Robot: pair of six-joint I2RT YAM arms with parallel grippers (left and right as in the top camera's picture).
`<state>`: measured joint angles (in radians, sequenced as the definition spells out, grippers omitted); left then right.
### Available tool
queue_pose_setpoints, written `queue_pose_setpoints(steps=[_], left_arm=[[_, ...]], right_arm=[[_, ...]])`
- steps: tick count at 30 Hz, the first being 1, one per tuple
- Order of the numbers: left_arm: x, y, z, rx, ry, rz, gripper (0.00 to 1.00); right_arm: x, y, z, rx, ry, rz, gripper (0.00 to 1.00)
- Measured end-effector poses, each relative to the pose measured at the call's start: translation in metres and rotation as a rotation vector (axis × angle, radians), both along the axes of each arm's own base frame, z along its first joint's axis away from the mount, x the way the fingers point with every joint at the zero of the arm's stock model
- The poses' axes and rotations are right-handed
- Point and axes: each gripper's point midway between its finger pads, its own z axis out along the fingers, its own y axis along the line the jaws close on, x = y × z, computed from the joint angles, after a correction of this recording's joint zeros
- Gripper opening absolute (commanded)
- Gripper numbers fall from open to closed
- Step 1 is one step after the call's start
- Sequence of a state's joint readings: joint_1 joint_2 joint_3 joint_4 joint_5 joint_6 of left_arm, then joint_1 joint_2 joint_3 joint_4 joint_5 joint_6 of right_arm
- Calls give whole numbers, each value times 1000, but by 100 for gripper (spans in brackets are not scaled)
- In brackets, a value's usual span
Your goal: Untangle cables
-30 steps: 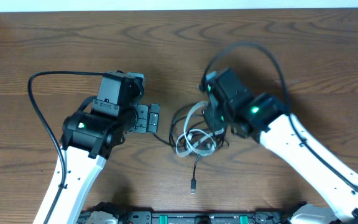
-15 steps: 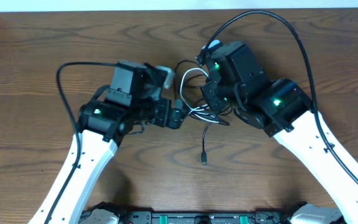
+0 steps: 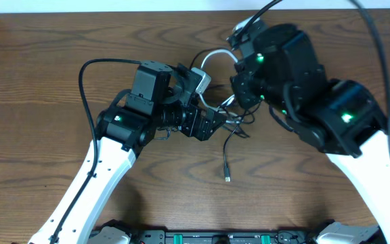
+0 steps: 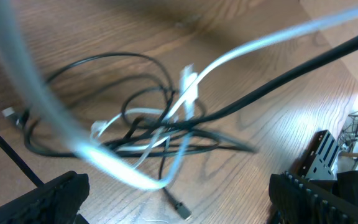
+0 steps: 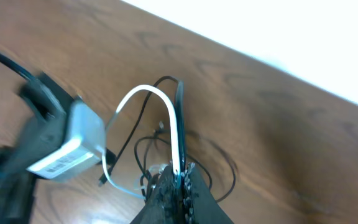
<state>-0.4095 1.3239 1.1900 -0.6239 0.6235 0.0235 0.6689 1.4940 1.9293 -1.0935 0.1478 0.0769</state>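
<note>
Listing the contents of the brown wooden worktop (image 3: 39,74) as we find them.

- **Cables (image 3: 230,120):** one tangle of thin black cords knotted with a white cable (image 5: 176,143). It sits at upper centre of the overhead view, between the two arms.
- **White cable:** it rises out of the knot in an arch. We record the right jaws as closed tight on it, at bottom centre of the right wrist view. A black cord runs up beside it, and we cannot tell whether that one is pinched too.
- **Loose cord end with a small plug (image 3: 227,178):** it trails below the tangle, toward lower centre.
- **Left jaws:** spread wide and holding nothing. The fingers (image 4: 48,199) sit at the lower corners of the left wrist view, with the tangle beyond them.
- **Grey labelled box (image 5: 67,140):** on the left arm, left of the arch.
</note>
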Motion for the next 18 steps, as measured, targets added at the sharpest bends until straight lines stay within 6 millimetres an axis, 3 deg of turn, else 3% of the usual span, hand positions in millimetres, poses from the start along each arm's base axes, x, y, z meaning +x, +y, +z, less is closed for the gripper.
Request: queue_pose_setpoints(steps=[9, 13, 18], left_arm=[[2, -1, -6, 6, 17, -4, 98], [-4, -7, -4, -12, 7, -53, 98], [-31, -35, 3, -37, -82, -271, 98]], right_arm=[[-4, -8, 64, 74, -142, -6, 1], [-7, -10, 71, 80, -156, -4, 1], [-8, -11, 69, 67, -152, 1, 1]])
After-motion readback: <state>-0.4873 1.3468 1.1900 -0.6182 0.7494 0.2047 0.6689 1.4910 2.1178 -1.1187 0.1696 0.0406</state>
